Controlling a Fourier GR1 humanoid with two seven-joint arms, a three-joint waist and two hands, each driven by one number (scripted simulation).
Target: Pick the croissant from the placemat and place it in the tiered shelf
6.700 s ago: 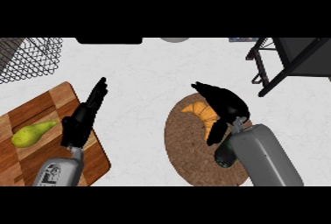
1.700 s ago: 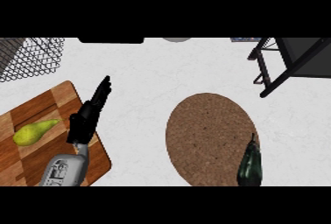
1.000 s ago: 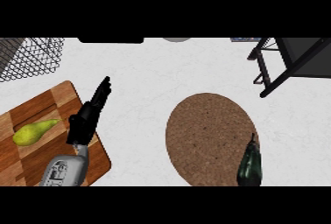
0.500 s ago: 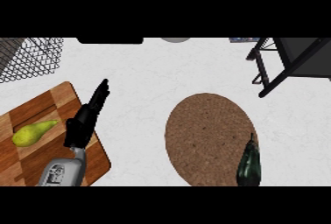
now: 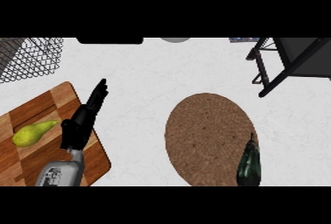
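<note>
The round brown placemat (image 5: pixel 208 133) lies right of centre with no croissant on its bare surface. No croissant shows anywhere in the head view. The black tiered shelf (image 5: pixel 291 61) stands at the upper right, partly cut by the view's edge; what lies inside it is hidden. My left hand (image 5: pixel 85 117) rests open with straight fingers pointing up, over the edge of the wooden board. My right hand does not show.
A wooden cutting board (image 5: pixel 45 140) at the lower left carries a green pear (image 5: pixel 31 134). A dark green eggplant (image 5: pixel 249 162) lies on the placemat's lower right rim. A wire basket (image 5: pixel 29 57) sits at the upper left.
Several seconds ago my right hand was over the croissant on the placemat; now both are out of view. In the last second my left hand has moved slightly to the left.
</note>
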